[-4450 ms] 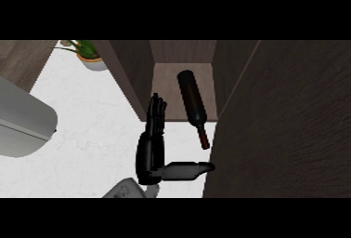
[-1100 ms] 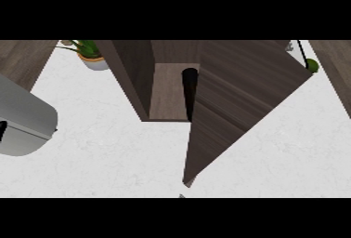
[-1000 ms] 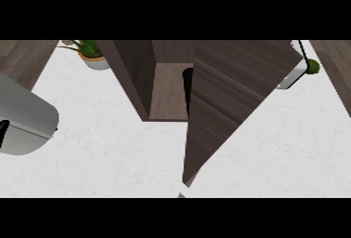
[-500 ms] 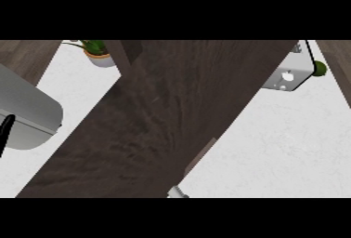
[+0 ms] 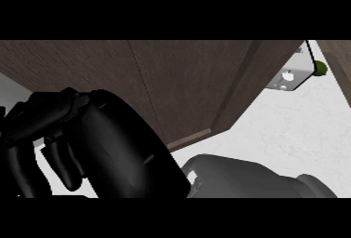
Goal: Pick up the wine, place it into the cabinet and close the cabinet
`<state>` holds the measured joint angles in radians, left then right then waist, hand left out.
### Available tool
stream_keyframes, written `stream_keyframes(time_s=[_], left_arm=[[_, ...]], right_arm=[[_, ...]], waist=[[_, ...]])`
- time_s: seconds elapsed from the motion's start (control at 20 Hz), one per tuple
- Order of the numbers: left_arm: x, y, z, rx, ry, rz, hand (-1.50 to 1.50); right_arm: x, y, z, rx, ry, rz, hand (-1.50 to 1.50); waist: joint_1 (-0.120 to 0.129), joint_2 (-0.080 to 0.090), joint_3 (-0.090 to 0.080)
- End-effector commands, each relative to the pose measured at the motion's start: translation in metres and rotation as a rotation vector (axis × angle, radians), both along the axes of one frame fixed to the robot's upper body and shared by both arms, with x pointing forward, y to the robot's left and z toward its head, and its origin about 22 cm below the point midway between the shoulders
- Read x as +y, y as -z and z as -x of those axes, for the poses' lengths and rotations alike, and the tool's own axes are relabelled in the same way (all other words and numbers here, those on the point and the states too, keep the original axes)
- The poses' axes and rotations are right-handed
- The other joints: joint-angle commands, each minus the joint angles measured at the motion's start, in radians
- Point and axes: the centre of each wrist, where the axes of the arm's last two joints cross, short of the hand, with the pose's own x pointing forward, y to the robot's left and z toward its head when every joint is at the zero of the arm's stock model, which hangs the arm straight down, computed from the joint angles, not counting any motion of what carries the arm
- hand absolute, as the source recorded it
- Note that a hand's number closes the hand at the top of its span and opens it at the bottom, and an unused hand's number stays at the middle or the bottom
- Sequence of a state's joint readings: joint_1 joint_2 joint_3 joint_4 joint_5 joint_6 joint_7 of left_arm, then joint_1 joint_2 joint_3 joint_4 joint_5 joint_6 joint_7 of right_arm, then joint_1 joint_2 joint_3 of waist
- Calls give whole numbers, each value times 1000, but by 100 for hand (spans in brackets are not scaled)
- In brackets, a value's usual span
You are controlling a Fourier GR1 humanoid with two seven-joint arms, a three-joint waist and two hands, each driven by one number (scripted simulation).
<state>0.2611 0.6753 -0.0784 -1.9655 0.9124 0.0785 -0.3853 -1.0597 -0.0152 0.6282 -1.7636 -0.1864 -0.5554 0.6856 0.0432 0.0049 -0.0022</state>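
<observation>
While dark cabinet (image 5: 179, 79) fills the top, a hand (image 5: 103, 139) — black — shows lower-left.

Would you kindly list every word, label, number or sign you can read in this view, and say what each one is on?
None can be read.
Cabinet door: plain dark wood, no label.
Black hand and grey forearm: no markings.
Pale object at the upper right: small spots, too small to tell as text.
</observation>
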Motion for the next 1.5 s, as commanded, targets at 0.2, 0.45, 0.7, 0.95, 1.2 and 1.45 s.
stream_keyframes(time_s=[0.2,0.45,0.7,0.95,1.2,1.45], left_arm=[[-1,-2,-11,-3,-25,2,-150],[-1,-9,-6,-5,-31,-5,-150],[3,-7,-10,0,-20,-27,-150],[4,0,-8,-16,-34,-31,-150],[-8,-1,-14,-16,-9,-11,-150],[-7,-11,-17,-22,-1,-15,-150]], right_arm=[[19,4,-78,-134,120,98,150],[24,-2,-100,-72,177,90,150],[-6,-2,-149,-33,201,83,150],[-26,21,-170,-66,232,122,150],[-35,17,-181,-111,272,146,150],[-47,28,-187,-129,298,182,150]], waist=[[-19,2,1],[-19,-2,1],[-17,3,2],[-14,5,1],[-19,9,1],[-23,11,1]])
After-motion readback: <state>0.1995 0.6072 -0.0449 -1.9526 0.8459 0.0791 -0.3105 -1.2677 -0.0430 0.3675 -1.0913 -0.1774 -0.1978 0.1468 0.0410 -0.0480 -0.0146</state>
